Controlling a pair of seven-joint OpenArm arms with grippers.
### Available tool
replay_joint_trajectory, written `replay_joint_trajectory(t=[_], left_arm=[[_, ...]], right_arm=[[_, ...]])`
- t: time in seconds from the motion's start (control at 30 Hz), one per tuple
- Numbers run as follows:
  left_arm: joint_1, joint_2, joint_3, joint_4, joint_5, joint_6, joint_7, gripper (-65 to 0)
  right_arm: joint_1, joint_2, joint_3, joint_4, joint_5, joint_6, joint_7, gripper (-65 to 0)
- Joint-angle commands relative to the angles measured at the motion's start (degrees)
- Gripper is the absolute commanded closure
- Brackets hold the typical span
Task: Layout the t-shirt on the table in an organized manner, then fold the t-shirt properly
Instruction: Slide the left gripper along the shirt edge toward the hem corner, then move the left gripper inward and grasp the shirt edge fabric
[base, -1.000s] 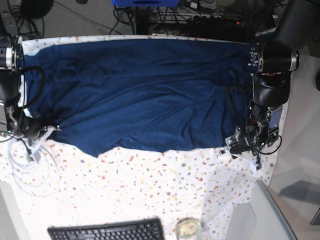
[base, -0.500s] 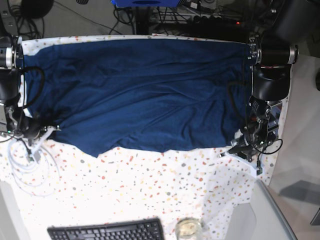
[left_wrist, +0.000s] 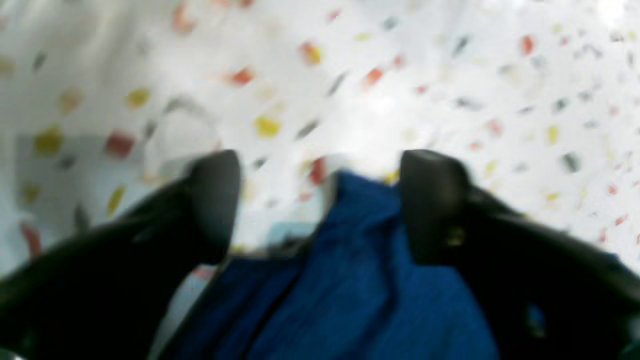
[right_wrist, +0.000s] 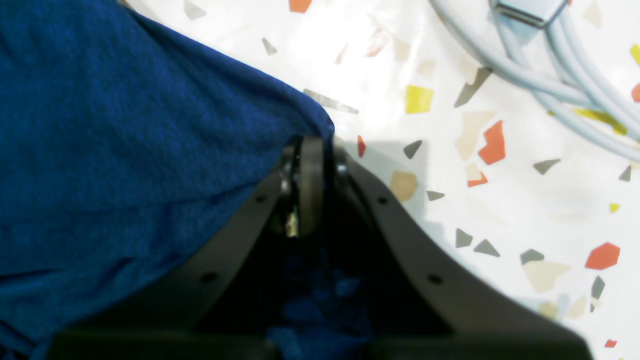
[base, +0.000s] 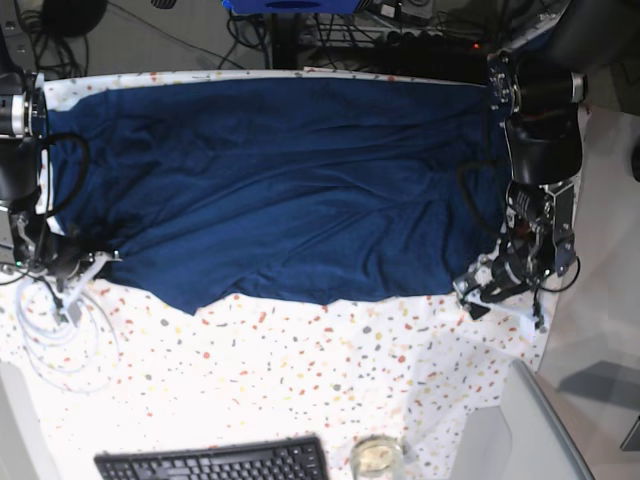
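T-shirt (base: 280, 190): soft navy fabric, wrinkled, spread across flecked table (base: 300, 400).

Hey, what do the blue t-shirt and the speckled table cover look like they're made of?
The t-shirt looks like soft matte knit fabric, probably cotton: fine woven texture, loose wrinkles. The table cover looks like smooth, slightly glossy printed cloth or vinyl: glare patches over flat terrazzo flecks. Which one, I can't tell.
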Motion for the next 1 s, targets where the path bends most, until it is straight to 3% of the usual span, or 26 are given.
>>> replay_joint_trajectory(t=[0.0,0.27,0.57,0.63,0.7,0.97], left_arm=[[-1.36,-0.16,-0.12,0.71,-0.31,-0.32,-0.58,-47.6],[-1.27,1.60,-0.03,0.53,-0.31,-0.49,-0.75,-28.1],[-1.98,2.47,-0.03,-2.55,-0.31,-0.41,-1.02,-24.5],[-1.98,2.39,-0.03,-2.55,-0.31,-0.41,-1.54,-15.5],[-1.98,2.39,-0.03,-2.37,-0.22,-0.41,-3.65,-1.3],[-1.98,2.12,1.64,-2.11,0.48,-0.58,-8.84,0.0]], right_arm=[[0.53,0.74,-0.05,0.23,-0.58,0.28,-0.94,-0.2],[0.18,0.30,-0.05,0.23,-0.58,0.28,-0.94,-0.2],[0.18,0.30,-0.05,0.23,-0.58,0.28,-0.85,-0.2],[0.18,0.30,-0.05,0.23,-0.58,0.28,-0.85,-0.2],[0.09,0.30,-0.05,0.23,-0.58,0.28,-0.85,-0.2],[-1.05,0.30,-0.05,0.32,-0.58,0.28,-0.68,-0.2]])
